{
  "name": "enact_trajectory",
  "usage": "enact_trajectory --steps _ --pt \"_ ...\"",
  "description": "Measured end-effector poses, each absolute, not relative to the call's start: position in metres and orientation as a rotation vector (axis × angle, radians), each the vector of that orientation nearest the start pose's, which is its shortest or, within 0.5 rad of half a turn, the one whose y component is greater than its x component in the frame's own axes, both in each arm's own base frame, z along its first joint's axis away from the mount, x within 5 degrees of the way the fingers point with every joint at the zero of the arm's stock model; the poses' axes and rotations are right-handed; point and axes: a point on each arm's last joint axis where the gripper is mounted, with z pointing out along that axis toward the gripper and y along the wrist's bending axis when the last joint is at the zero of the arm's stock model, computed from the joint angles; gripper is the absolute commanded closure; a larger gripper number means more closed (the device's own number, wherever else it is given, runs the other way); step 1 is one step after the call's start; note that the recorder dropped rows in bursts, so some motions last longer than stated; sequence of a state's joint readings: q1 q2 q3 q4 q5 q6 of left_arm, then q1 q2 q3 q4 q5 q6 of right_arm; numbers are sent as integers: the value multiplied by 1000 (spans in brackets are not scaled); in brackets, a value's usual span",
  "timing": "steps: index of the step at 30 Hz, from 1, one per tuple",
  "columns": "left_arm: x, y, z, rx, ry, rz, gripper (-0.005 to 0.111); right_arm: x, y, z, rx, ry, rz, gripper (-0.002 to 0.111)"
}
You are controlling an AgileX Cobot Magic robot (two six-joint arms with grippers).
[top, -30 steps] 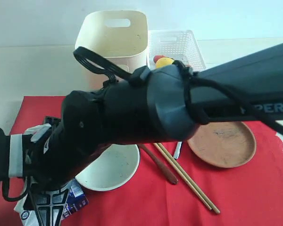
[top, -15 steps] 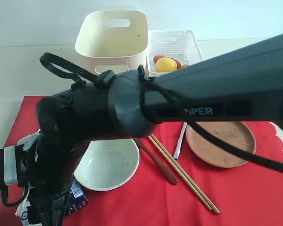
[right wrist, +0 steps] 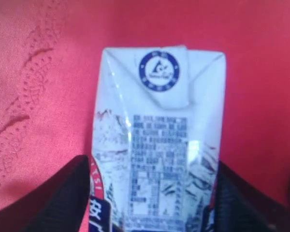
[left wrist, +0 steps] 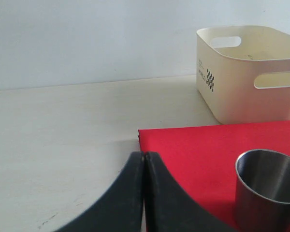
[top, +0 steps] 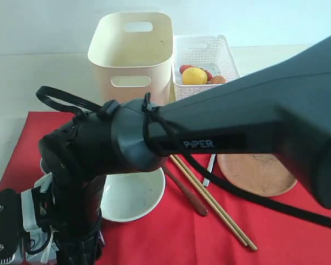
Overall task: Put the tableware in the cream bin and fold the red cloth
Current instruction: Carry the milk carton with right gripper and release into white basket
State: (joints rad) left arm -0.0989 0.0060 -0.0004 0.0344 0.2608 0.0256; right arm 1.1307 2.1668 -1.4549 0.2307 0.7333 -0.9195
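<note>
Reddish-brown plate (top: 257, 174) half behind black arm (top: 254, 124)

Right arm (top: 209, 138) hides bowl (top: 135, 196) far rim, plate (top: 254, 175) far part, most of knife (top: 208, 175). Steel cup (left wrist: 266, 193) and milk carton (right wrist: 157, 145) cut off by frame edge.

1. The red cloth (top: 171, 237) is plain bright red.
2. The cream bin (top: 131, 55) is cream, with a small black checkered mark on one side.
3. The perforated basket (top: 204, 49) is white; the lemon (top: 194, 75) is yellow.
4. The milk carton (right wrist: 157, 145) is white, with a round blue emblem and dark blue print.
5. The steel cup (left wrist: 266, 191) is silver-grey.
6. The plate (top: 254, 174) is reddish-brown, the bowl (top: 132, 196) pale, the spoon (top: 185, 193) dark brown.
</note>
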Motion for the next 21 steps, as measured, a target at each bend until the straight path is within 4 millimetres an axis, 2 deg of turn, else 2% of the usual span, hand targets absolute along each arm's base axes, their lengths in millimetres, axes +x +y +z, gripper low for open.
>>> enact_trajectory --steps 6,13,17,20,21 --pt "55 -5 189 131 1745 -22 104 169 392 118 -2385 1716 284 83" --pt "55 -5 189 131 1745 -22 104 169 392 119 -2382 1720 286 106" --pt "55 -5 189 131 1745 -22 104 168 392 122 -2364 1741 317 108" --pt "55 -5 189 131 1745 -22 104 165 392 135 -2346 1751 356 108" --pt "55 -5 189 131 1745 -22 104 164 391 145 -2330 1740 366 108"
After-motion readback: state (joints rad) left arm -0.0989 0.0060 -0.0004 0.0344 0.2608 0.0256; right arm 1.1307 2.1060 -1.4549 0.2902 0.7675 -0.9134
